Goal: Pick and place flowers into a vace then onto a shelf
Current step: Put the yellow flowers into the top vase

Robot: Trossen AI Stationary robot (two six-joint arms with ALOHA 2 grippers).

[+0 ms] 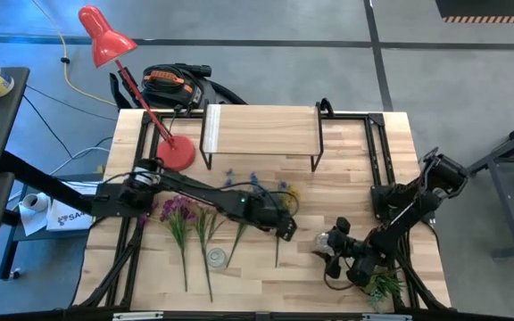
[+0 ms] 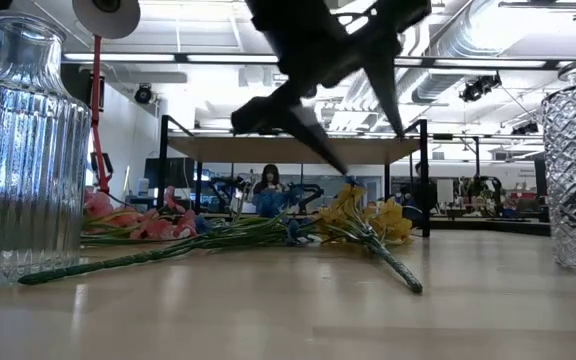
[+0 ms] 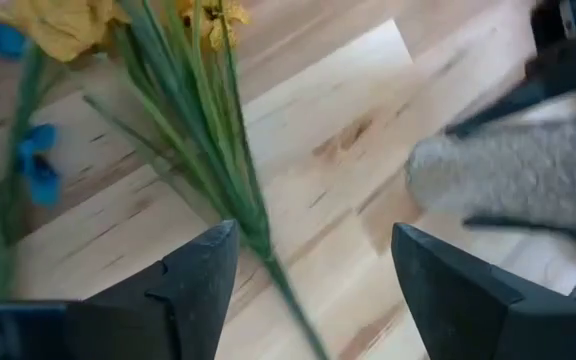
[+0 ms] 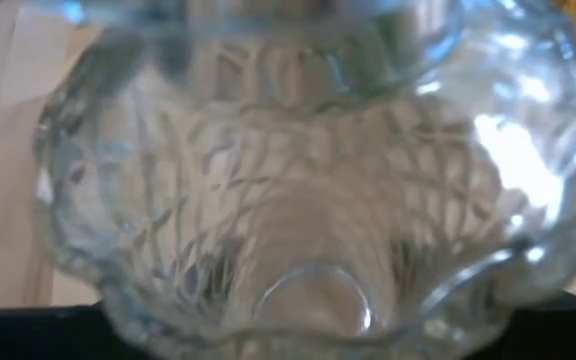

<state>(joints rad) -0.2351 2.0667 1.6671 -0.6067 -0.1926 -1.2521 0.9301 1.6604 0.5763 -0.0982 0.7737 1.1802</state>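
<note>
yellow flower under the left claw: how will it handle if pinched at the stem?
The yellow flower has a long, thin stem, so it will probably droop bloom-end down. It looks light, so lifting should be easy. The open left claw straddles the narrow stem, which may slip or twist.

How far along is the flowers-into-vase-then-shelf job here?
Nothing looks done: all flowers lie on the table. In hand: left gripper, jaws open, over the yellow sprig's stem; right gripper at the cut-glass vase. Left: every sprig, then the bare shelf.
</note>
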